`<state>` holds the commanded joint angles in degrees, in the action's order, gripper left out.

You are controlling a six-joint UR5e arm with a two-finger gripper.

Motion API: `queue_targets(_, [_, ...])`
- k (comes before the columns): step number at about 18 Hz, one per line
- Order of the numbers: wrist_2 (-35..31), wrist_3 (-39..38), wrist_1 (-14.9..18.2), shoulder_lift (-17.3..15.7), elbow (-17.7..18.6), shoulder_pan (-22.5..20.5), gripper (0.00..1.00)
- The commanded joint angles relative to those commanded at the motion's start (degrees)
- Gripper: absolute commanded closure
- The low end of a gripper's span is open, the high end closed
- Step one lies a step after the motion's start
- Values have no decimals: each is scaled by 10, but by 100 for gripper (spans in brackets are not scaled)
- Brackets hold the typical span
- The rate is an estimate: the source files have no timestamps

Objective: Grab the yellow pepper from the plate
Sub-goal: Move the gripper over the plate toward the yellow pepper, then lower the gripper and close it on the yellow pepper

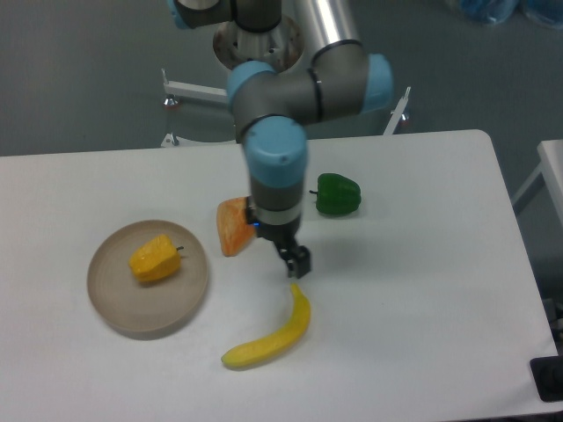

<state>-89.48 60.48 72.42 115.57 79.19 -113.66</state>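
Observation:
The yellow pepper (156,258) lies on the tan plate (119,302) at the left of the table, its dark stem pointing right. My gripper (297,263) hangs well to the right of the plate, just above the upper tip of the banana. Its dark fingers look close together with nothing between them, but they are too small to tell open from shut.
A yellow banana (273,334) lies below the gripper. An orange wedge-shaped piece (232,225) sits between plate and gripper, partly behind the arm. A green pepper (338,194) lies to the upper right. The robot base (259,53) stands at the back.

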Motion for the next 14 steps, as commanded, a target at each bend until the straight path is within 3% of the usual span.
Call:
queue_targets(3, [1, -40, -32, 4, 4, 38, 0])
queue_targets(8, [-7, -74, -32, 13, 24, 111, 0])
queue_targets(14, [-8, -90, -35, 35, 48, 132, 0])
